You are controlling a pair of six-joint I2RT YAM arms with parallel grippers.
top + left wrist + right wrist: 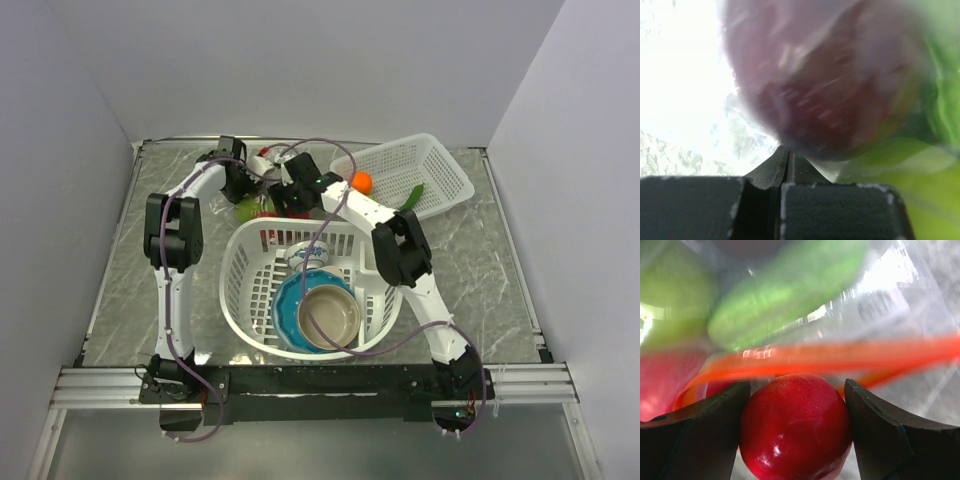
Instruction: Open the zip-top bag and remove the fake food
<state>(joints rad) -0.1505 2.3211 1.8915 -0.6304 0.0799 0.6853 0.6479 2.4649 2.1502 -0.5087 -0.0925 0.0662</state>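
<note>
The zip-top bag (252, 207) lies behind the white basket, clear, with green and red fake food inside. In the left wrist view my left gripper (785, 154) is shut, its fingers pressed together on the bag's clear plastic, with a maroon piece (825, 85) and green pieces (920, 170) just beyond. In the right wrist view my right gripper (796, 390) has its jaws wide around a glossy red fruit (795, 427) just outside the bag's red-orange zip strip (840, 356). A green piece (785, 290) shows inside the bag. In the top view both grippers, left (243, 183) and right (287, 195), meet at the bag.
A round white basket (240, 290) in the middle holds a blue plate (285, 310), a metal bowl (330, 315) and a small patterned bowl (307, 255). A white mesh tray (445, 170) at the back right holds an orange fruit (361, 181) and a green pepper (412, 195).
</note>
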